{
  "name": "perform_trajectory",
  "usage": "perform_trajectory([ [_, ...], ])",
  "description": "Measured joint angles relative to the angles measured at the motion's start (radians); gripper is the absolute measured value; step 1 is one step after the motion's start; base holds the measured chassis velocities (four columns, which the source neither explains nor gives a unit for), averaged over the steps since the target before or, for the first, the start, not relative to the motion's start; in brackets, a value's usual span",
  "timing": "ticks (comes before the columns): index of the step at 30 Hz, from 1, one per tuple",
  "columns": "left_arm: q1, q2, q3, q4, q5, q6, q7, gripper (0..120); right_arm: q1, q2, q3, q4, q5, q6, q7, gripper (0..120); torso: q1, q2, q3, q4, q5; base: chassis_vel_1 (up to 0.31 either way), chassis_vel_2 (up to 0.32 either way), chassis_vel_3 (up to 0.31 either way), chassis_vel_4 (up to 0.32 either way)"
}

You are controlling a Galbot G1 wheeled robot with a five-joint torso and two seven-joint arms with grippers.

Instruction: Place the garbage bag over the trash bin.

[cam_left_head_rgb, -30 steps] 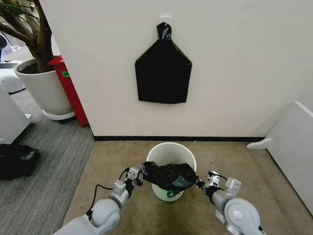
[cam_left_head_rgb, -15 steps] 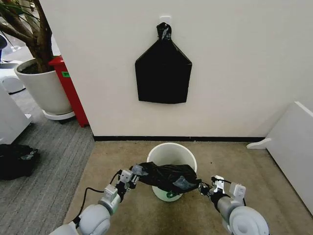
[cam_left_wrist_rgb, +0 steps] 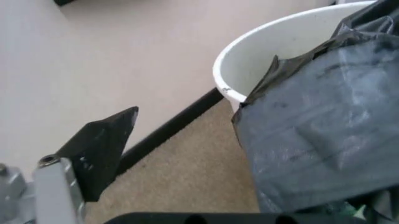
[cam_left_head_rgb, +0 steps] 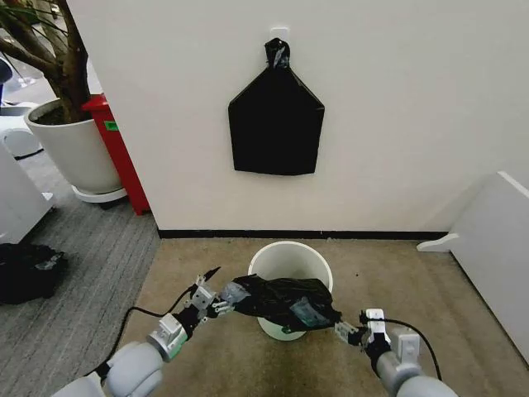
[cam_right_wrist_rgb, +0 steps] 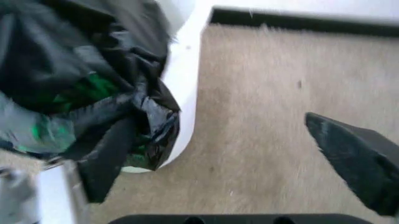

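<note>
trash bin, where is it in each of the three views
Head view: the trash bin stands low in the middle, before the wall, its near rim draped by the garbage bag.
Left wrist view: its rim curves across the upper right.
Right wrist view: its white side runs down left of middle.
Shared landmark: the dark baseboard behind it.

The garbage bag [cam_left_head_rgb: 283, 301] is thin black plastic film, crinkled and glossy, throwing grey sheen along its folds; in the left wrist view it [cam_left_wrist_rgb: 324, 121] looks almost translucent where stretched. The trash bin [cam_left_head_rgb: 289, 258] is smooth white plastic with a soft, semi-matt shine. The floor [cam_left_head_rgb: 397, 281] under it is short-pile tan carpet, rough and matt. The wall [cam_left_head_rgb: 397, 116] behind is flat matt paint, edged by a dark skirting strip [cam_left_head_rgb: 207, 234]. The knotted bag bundle [cam_left_head_rgb: 275, 120] hanging there is duller black plastic. The left claw [cam_left_head_rgb: 213, 291] and right claw [cam_left_head_rgb: 351, 328] have matt black fingers on pale metal.
</note>
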Motion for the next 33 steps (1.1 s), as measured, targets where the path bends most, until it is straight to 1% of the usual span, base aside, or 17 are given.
perform_trajectory([
  [1,-0.001,0.001,0.000,0.000,0.001,-0.001,0.001,100,-0.003,0.000,0.001,-0.001,-0.011,0.006,-0.006,95,0.000,0.000,0.000,0.0000,0.0000,0.000,0.000,0.000,0.000],
  [2,-0.013,0.002,0.000,0.006,0.002,-0.004,0.004,100,-0.030,-0.002,0.004,-0.010,-0.127,0.079,-0.070,100,0.000,0.000,0.000,-0.0002,0.0000,0.000,0.000,0.000,0.000],
  [3,-0.015,0.001,0.000,0.007,0.002,-0.004,0.004,100,-0.033,-0.001,0.004,-0.014,-0.150,0.095,-0.080,100,0.000,0.000,0.000,-0.0002,0.0000,0.000,0.000,0.000,0.000],
  [4,-0.022,-0.005,0.001,0.011,-0.001,-0.003,0.004,100,-0.039,0.006,0.002,-0.029,-0.221,0.157,-0.107,100,0.000,0.000,0.000,-0.0001,0.0000,0.000,0.000,0.000,0.000],
  [5,-0.022,-0.005,0.001,0.011,-0.001,-0.003,0.004,100,-0.039,0.006,0.002,-0.029,-0.221,0.157,-0.107,100,0.000,0.000,0.000,-0.0001,0.0000,0.000,0.000,0.000,0.000],
  [6,-0.027,-0.010,0.005,0.014,-0.006,0.000,0.004,100,-0.041,0.012,-0.002,-0.043,-0.273,0.204,-0.120,100,0.000,0.000,0.000,-0.0001,0.0000,0.000,0.000,0.000,0.000],
  [9,-0.034,-0.013,0.010,0.014,-0.012,0.003,0.004,100,-0.036,0.022,-0.008,-0.058,-0.319,0.273,-0.123,100,0.000,0.000,0.000,-0.0002,0.0001,0.000,0.000,0.000,0.000],
  [12,-0.036,-0.012,0.010,0.013,-0.015,0.004,0.003,100,-0.028,0.024,-0.008,-0.058,-0.317,0.290,-0.114,100,0.000,0.000,0.000,-0.0001,0.0000,0.000,0.000,0.000,0.000],
  [14,-0.039,-0.010,0.007,0.010,-0.025,0.005,0.002,100,-0.013,0.023,-0.006,-0.051,-0.284,0.292,-0.096,100,0.000,0.000,0.000,-0.0001,0.0000,0.000,0.000,0.000,0.000],
  [18,-0.050,-0.012,0.004,0.011,-0.039,0.011,0.001,100,0.025,0.020,-0.008,-0.056,-0.225,0.267,-0.067,100,0.000,0.000,0.000,0.0000,0.0000,0.000,0.000,0.000,0.000],
  [23,-0.086,-0.031,0.004,0.031,-0.062,0.024,-0.001,100,0.095,0.008,-0.004,-0.114,-0.162,0.233,-0.061,100,0.000,0.000,0.000,0.0000,0.0002,0.000,0.000,0.000,0.000],
  [29,-0.126,-0.051,0.027,0.055,-0.066,0.029,-0.001,100,0.123,0.015,-0.001,-0.147,-0.117,0.215,-0.050,100,0.000,0.000,0.000,-0.0002,0.0003,0.000,0.000,0.000,0.000],
  [33,-0.128,-0.047,0.030,0.047,-0.068,0.026,0.001,100,0.121,0.019,0.004,-0.142,-0.093,0.206,-0.044,100,0.000,0.000,0.000,-0.0001,0.0000,0.000,0.000,0.000,0.000],
])
